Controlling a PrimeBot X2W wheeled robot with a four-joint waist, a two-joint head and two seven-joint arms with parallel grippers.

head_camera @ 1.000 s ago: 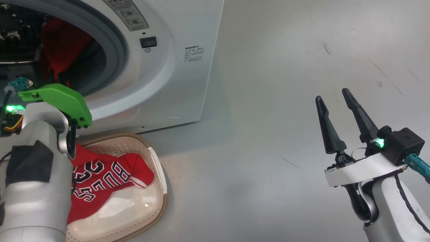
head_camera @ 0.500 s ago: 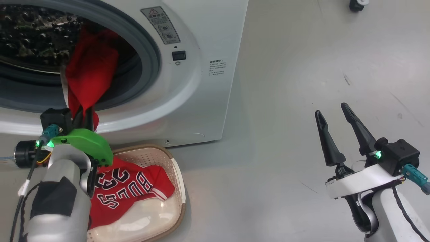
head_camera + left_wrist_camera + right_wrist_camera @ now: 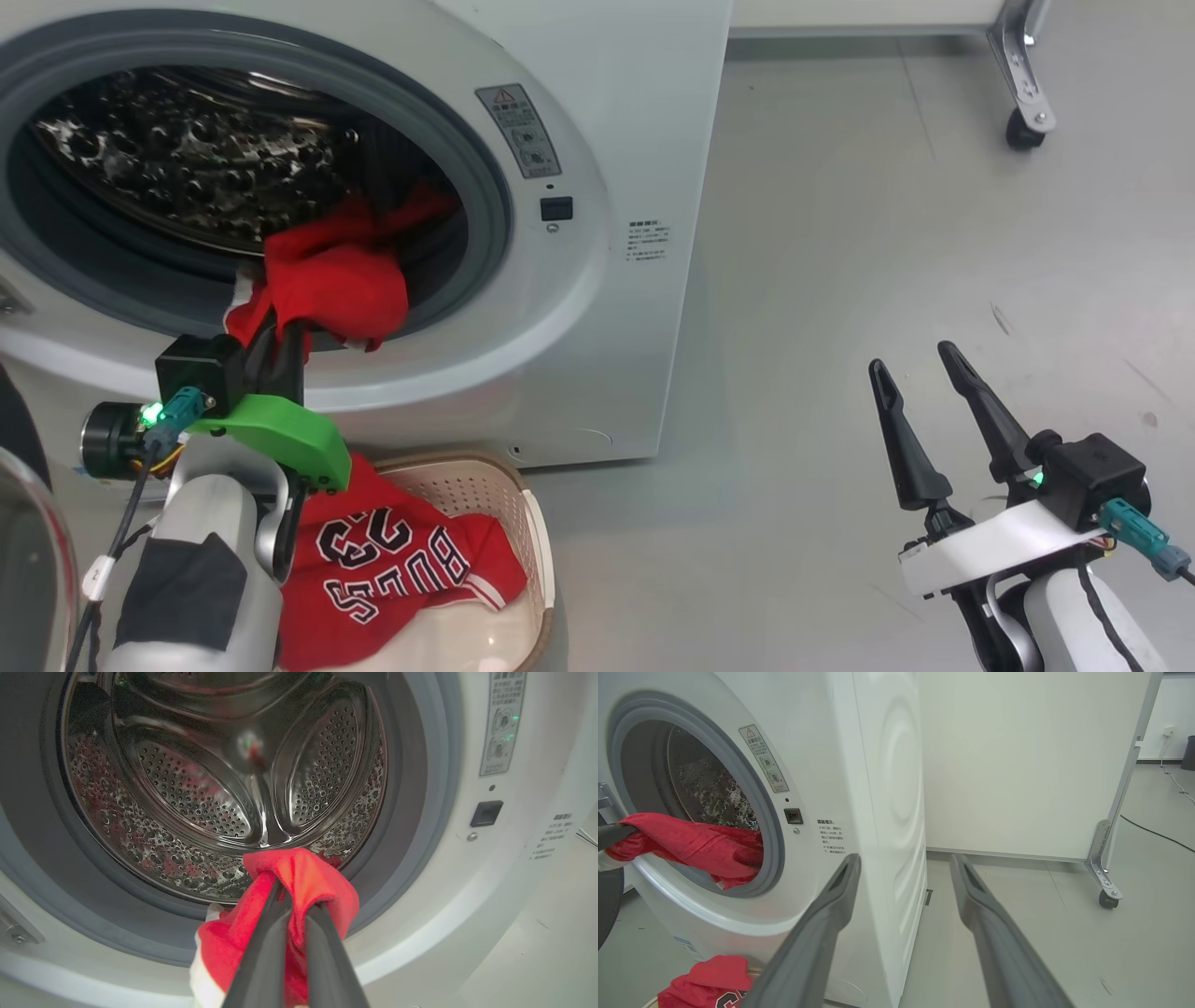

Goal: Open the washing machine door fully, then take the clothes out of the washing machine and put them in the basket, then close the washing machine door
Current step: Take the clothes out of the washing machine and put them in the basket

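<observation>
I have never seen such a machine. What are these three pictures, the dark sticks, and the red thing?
This is a robot with two arms, each ending in a gripper with two long dark fingers. One picture comes from a camera on its head, two from cameras on its wrists, looking along the fingers. The left gripper is shut on a red garment at the mouth of the washing machine. The right gripper is open, holding nothing. On the floor, a basket holds a red jersey.
</observation>
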